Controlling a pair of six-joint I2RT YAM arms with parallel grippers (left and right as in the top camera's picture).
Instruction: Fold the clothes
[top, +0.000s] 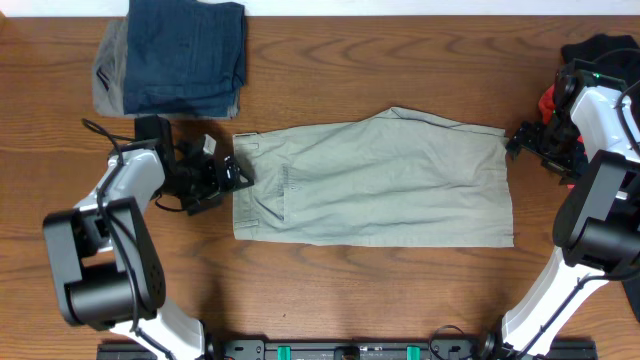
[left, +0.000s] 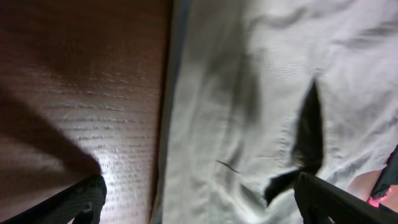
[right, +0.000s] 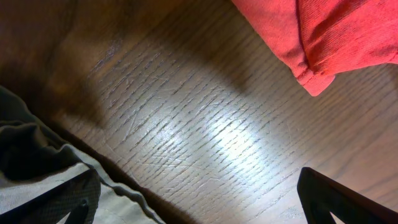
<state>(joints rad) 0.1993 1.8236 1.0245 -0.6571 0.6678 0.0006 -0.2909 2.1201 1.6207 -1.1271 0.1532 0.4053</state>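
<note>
Overhead view: the khaki trousers (top: 375, 180) lie flat at the centre of the table (top: 400, 300), waistband toward the left edge, leg ends toward the right edge. Left gripper (top: 232, 172) sits at the waistband edge; the left wrist view shows its fingers spread wide over cloth and wood. Right gripper (top: 520, 140) sits just beside the leg ends, fingers likewise spread apart above bare wood. Folded denim jeans (top: 185, 55) occupy the far left corner; a red garment (right: 329, 31) lies near the far right corner

khaki trousers (top: 380, 185) 1 | jeans (top: 185, 50) 1 | grey garment (top: 108, 72) 1 | red garment (right: 323, 37) 1
</note>
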